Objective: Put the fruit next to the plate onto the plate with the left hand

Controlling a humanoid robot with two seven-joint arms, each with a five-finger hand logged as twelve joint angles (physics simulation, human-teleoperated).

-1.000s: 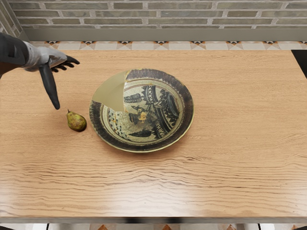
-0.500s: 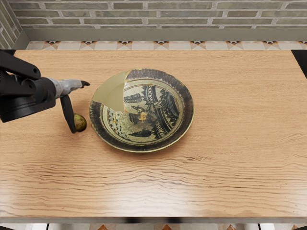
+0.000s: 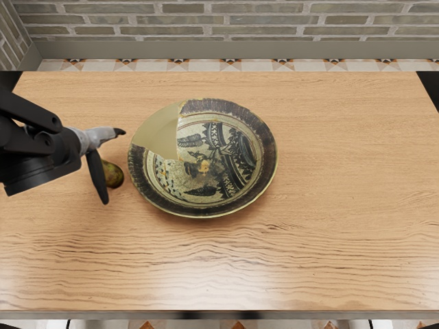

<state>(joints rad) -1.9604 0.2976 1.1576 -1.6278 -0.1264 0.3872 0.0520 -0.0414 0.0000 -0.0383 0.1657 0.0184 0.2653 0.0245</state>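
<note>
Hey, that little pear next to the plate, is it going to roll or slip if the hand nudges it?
Likely to roll: the pear is rounded and lies on the flat table, so a nudge may send it off in a curve. Its skin looks smooth, so it might slip from the thin fingers of the left hand.

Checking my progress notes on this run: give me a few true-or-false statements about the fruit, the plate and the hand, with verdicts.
1. The pear lies on the plate. False: it sits on the table, just left of the plate.
2. The left hand is close beside the pear. True.
3. Both arms show over the table. False: only the left arm is in view.
4. One of the fingers points down across the pear's left side. True.
</note>
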